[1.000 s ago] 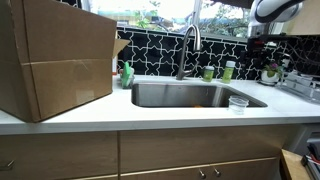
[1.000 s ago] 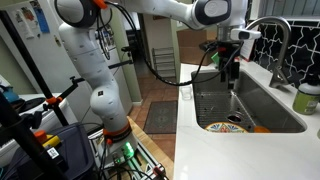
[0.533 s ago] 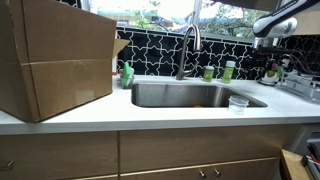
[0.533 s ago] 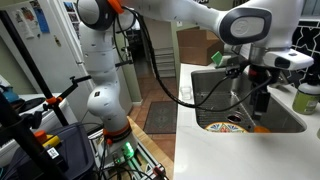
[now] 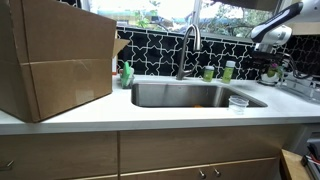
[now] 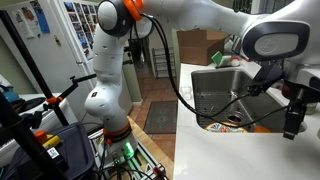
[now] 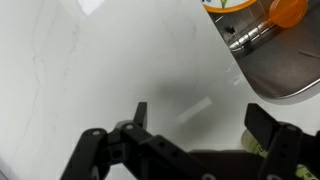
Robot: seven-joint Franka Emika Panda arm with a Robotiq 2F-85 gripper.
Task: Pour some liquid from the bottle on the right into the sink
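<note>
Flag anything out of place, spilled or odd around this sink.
A big cardboard box crowds the counter beside the sink, an odd spot for it. A patterned dish and an orange item lie in the basin. No spill visible.

Large cardboard box (image 5: 55, 60) on left part of white table (image 5: 150, 115), reaching near edge. Small green bottle (image 5: 127, 75) upright just right of box, by far wall. Curved metal faucet (image 5: 190, 45) at far side, before black backsplash (image 5: 155, 50) with white crackle lines. Clear plastic cup (image 5: 238, 103) upright toward right, close to near edge. Wooden cabinets (image 5: 170, 155) beneath. In an exterior view, patterned plate (image 6: 222, 126) lies flat, orange object (image 6: 258, 128) just beside it.
</note>
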